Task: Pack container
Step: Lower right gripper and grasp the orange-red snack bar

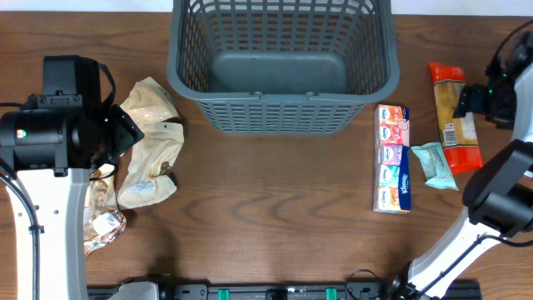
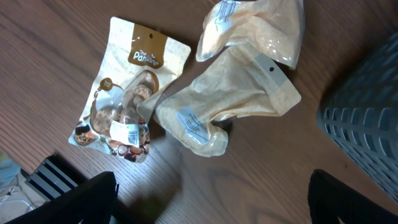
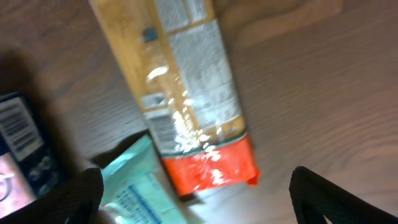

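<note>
The dark grey slotted container (image 1: 283, 104) stands at the back centre; its bottom shows nothing inside. Its corner shows in the left wrist view (image 2: 367, 106). My left gripper (image 1: 125, 133) hovers open and empty (image 2: 211, 208) just short of three tan snack pouches (image 1: 150, 167): a printed one (image 2: 124, 93), a plain one (image 2: 230, 99) and a third (image 2: 261, 25). My right gripper (image 1: 466, 100) is open and empty (image 3: 199, 208) above a long packet with an orange end (image 3: 186, 81) and a teal packet (image 3: 130, 186).
A strip of tissue packs (image 1: 392, 158) lies right of centre, beside the teal packet (image 1: 435, 165) and the long orange-ended packet (image 1: 454, 117). It shows at the left edge of the right wrist view (image 3: 18, 143). Bare wooden table (image 1: 266, 208) lies in front of the container.
</note>
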### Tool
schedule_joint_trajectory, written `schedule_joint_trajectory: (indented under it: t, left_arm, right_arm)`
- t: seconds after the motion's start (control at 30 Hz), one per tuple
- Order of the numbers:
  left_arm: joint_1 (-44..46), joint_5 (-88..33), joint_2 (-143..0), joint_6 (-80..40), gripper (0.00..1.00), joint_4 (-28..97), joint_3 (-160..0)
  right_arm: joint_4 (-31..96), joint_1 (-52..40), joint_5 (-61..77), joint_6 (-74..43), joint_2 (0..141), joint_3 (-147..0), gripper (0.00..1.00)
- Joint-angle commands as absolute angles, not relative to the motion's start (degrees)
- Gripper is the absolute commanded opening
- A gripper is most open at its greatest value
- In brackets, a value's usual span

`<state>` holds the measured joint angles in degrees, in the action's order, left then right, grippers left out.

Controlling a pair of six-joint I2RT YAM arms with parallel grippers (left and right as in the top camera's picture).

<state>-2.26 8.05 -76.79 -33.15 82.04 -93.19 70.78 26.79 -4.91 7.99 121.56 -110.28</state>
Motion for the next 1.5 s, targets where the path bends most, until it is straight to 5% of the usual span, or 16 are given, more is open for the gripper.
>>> schedule_joint_trajectory:
  t: [0.0,0.7,0.73,0.8,0.87,0.9,1.03,1.47]
  left_arm:
    - [-2.5,7.9,-77.2,-32.6,0.87,82.0,-92.7]
    - [-2.5,7.9,-77.2,-32.7,0.87,78.3,-92.7]
    - [-2.5,7.9,-77.2,-32.7,0.87,78.3,-92.7]
    - [-2.5,7.9,-77.2,-32.7,0.87,78.2,-92.7]
    - [-2.5,7.9,-77.2,-32.7,0.87,78.1,-92.7]
    - [-2.5,7.9,-77.2,-32.7,0.87,78.0,-92.7]
    - [-2.5,7.9,-77.2,-32.6,0.87,77.9,-92.7]
    - [-2.5,7.9,-77.2,-32.4,0.87,78.3,-92.7]
  right_arm:
    - [68.8,27.3,-2.7,14.0,123.1,-110.0,0.86]
    - [62.6,26.1,-0.4,16.3,137.5,-110.0,0.86]
    - [62.5,26.1,-0.3,16.2,137.6,-110.0,0.83]
    - [62.3,26.0,-0.1,15.6,137.6,-110.0,0.61]
    - [62.4,25.9,-0.1,15.1,137.6,-110.0,0.21]
    - [62.4,25.9,0.2,14.5,137.6,-110.0,0.1]
    - [62.7,25.6,5.7,14.6,137.5,-110.2,0.01]
    - [69.8,24.1,13.2,12.2,123.6,-132.0,0.01]
